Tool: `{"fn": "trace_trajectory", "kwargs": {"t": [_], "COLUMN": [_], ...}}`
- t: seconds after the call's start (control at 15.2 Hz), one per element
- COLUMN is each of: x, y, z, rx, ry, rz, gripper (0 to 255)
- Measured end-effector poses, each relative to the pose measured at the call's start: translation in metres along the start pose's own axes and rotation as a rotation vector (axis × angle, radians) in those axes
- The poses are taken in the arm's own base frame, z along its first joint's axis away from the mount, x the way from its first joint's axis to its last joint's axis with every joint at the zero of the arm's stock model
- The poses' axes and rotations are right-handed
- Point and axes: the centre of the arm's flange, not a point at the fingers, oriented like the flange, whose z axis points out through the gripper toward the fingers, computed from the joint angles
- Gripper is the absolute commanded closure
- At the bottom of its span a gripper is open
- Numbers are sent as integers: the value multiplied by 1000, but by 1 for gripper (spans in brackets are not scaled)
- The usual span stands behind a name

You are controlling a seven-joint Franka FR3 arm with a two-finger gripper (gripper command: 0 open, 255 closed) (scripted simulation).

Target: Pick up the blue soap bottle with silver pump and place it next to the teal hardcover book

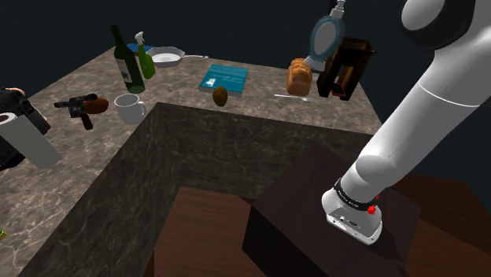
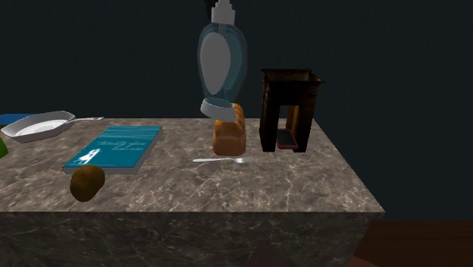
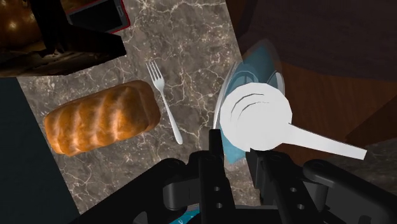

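The soap bottle [image 3: 245, 83] is a translucent blue flask with a pale pump head and a long spout. My gripper [image 3: 236, 151] is shut on its neck, one black finger on each side. The bottle [image 2: 222, 64] hangs in the air just above the bread loaf [image 2: 230, 133], clear of the countertop [image 2: 303, 182]. The teal book [image 2: 114, 148] lies flat on the marble to the second exterior view's left of the loaf. In the shoulder view the bottle [image 1: 326, 35] floats at the far side of the counter, and the book [image 1: 224, 79] is to its left.
A fork [image 3: 164, 102] lies beside the loaf [image 3: 102, 121]. A dark wooden stand [image 2: 288, 106] is close by. A brown round fruit [image 2: 87, 182] sits by the book's near corner, a pan [image 2: 38, 125] beyond it. A wine bottle [image 1: 126, 59], mug [image 1: 130, 108] and revolver [image 1: 83, 106] stand further left.
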Motion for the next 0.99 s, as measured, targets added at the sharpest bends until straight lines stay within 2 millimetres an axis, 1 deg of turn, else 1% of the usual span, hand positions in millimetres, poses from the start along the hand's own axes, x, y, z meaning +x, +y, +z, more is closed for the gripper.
{"fn": "trace_trajectory", "kwargs": {"t": [0.26, 0.33, 0.4, 0.53, 0.59, 0.73, 0.86, 0.99], "x": [-1, -3, 2, 17, 30, 50, 71, 93], "y": [2, 1, -1, -6, -8, -19, -27, -37], "z": [-22, -26, -25, -18, -11, 0, 18, 28], "rx": [0, 0, 0, 1, 1, 1, 1, 1], "ry": [0, 0, 0, -1, -1, -1, -1, -1], "rz": [0, 0, 0, -1, -1, -2, -2, -1], "gripper": [255, 255, 255, 255, 255, 255, 255, 255]}}
